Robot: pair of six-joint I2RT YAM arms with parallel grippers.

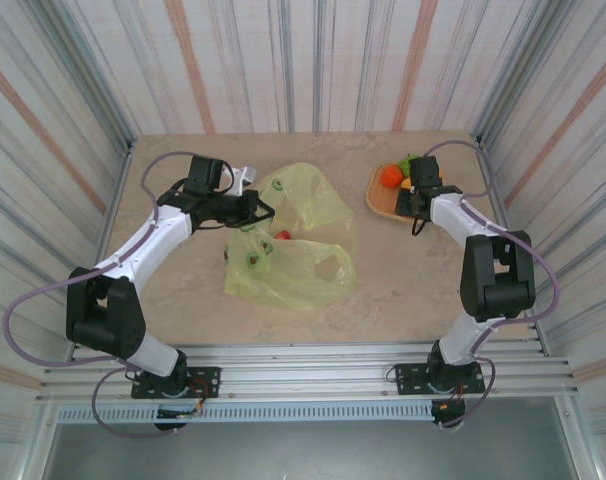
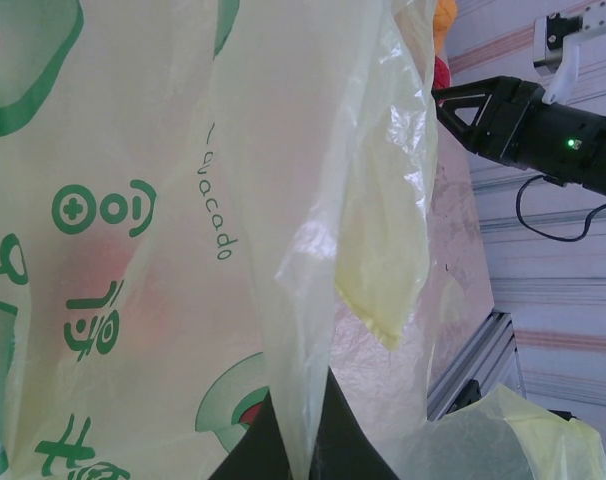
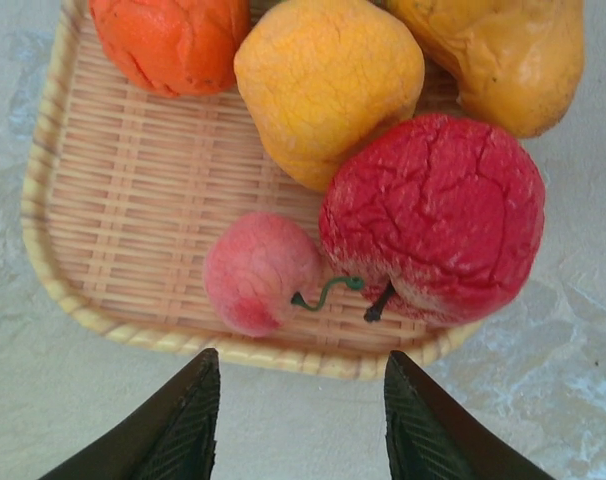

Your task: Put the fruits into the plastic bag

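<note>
Currently left jaws pinch a fold of the plastic bag point(image 1: 303, 270), which lies mid-way across the counter point(image 1: 403, 290). Right jaws open, hovering at the woven tray point(image 3: 53, 250) edge, just short of the pink fruit point(image 3: 258, 270) and red fruit point(image 3: 438, 215).

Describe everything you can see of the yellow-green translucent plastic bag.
The thin, crinkly, translucent yellow-green plastic bag lies slumped on the beige tabletop, left of centre. Green avocado pictures, the word "avocado" and green characters are printed on it. Its far part puffs up; the near part spreads flatter. The left gripper pinches a fold of its film between its dark fingers. A small red fruit shows at its middle; inside or behind the film, I cannot tell.
</note>
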